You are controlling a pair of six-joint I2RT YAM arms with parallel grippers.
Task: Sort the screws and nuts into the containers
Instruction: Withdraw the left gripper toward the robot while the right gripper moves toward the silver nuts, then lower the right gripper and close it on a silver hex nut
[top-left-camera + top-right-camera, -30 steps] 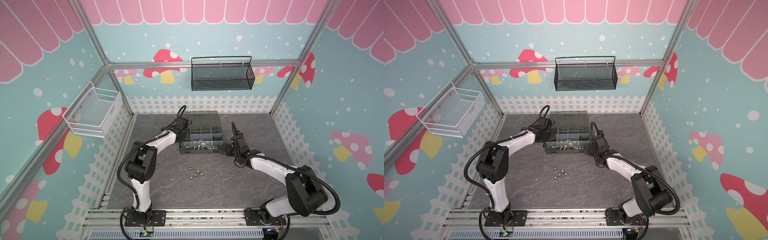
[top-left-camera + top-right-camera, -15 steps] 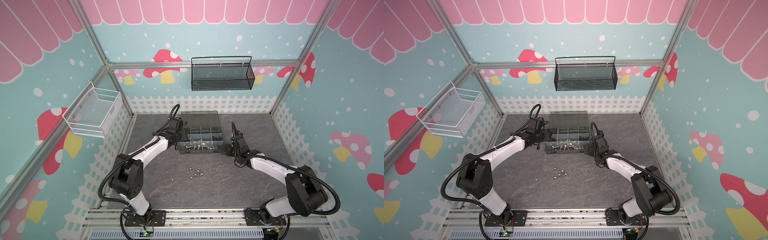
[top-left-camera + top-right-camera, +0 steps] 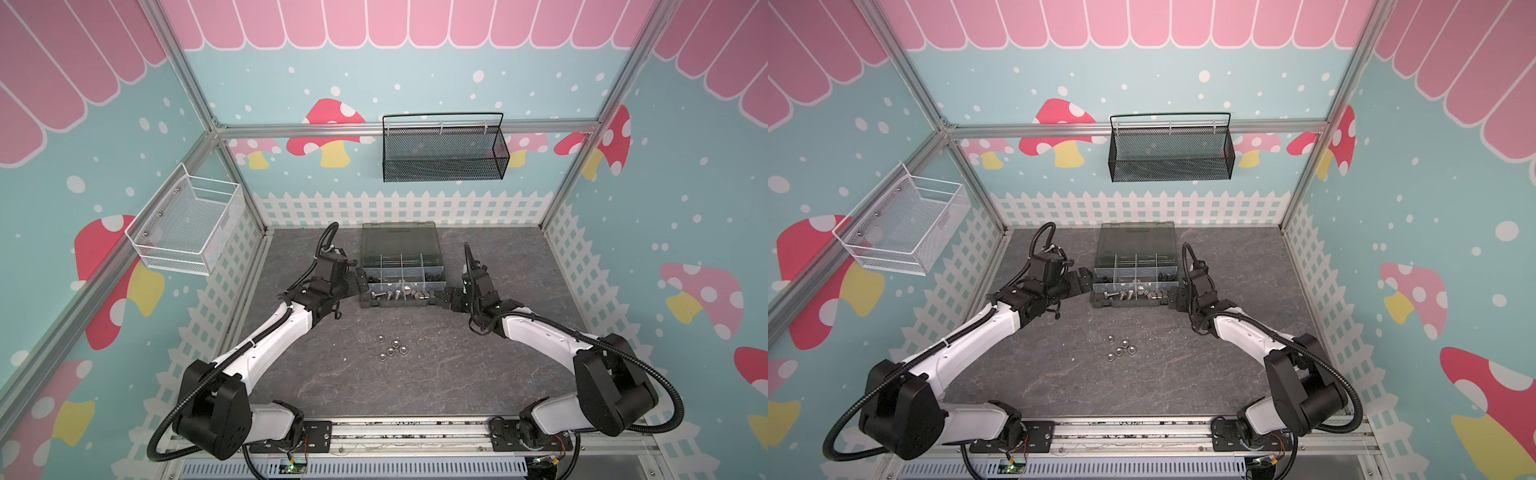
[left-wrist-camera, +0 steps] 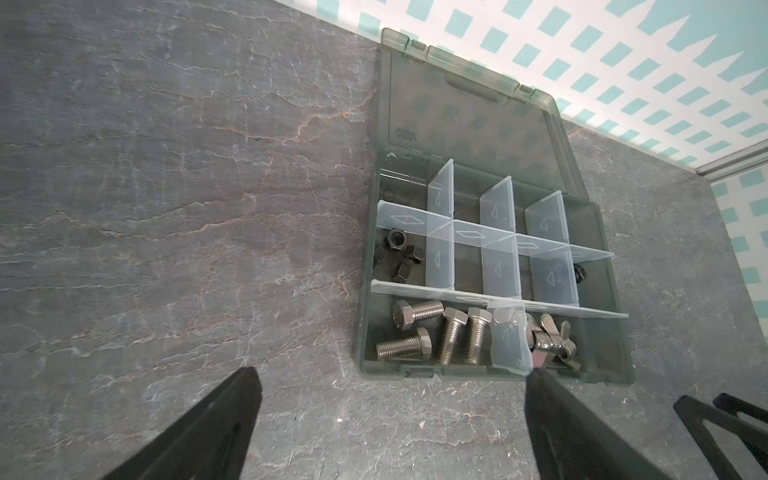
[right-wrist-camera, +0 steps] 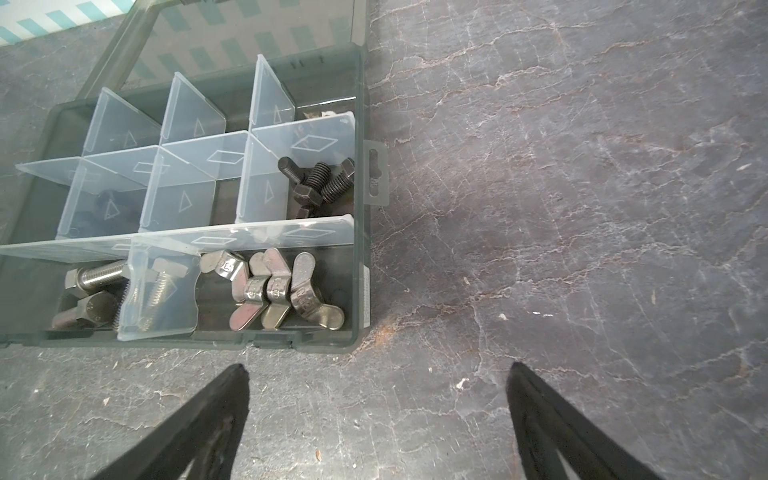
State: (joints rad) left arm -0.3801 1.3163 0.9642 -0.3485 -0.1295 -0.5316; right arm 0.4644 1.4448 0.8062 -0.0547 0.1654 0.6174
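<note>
1. White wire basket (image 3: 187,226): hung on the left wall, well apart from the work area.
2. Left gripper (image 3: 360,282): low over the table (image 3: 415,374), just beside the left end of the organiser case (image 3: 402,304). In the wrist view its fingers (image 4: 216,424) are spread wide with nothing between them. Can't tell whether it touches the case.
3. Organiser case: far-centre of the table, with the lid (image 3: 399,243) swung open toward the far wall. Clear dividers (image 4: 440,199) split it into compartments (image 4: 467,195).
4. Middle row, leftmost compartment: black nuts (image 4: 397,253) in a small cluster.
5. Near row, left compartment: four silver screws (image 4: 432,332) with hex heads, lying flat.
6. Loose silver nuts (image 3: 390,347): five by my count, in a tight cluster on the bare table. They lie nearer than the case, between the two arms and apart from both grippers. Both top views show them (image 3: 1120,347).
7. Near row, right compartment: wing nuts (image 5: 282,291), silver, bunched up and touching each other.
8. Middle row, rightmost compartment: black screws (image 5: 320,183) in a small pile.
9. Black mesh basket (image 3: 442,162): on the far wall, above the case and slightly right.
10. Right gripper (image 3: 451,297): just beside the near-right corner of the case, low over the table. In the wrist view its fingers (image 5: 199,419) are spread wide and hold nothing.
</note>
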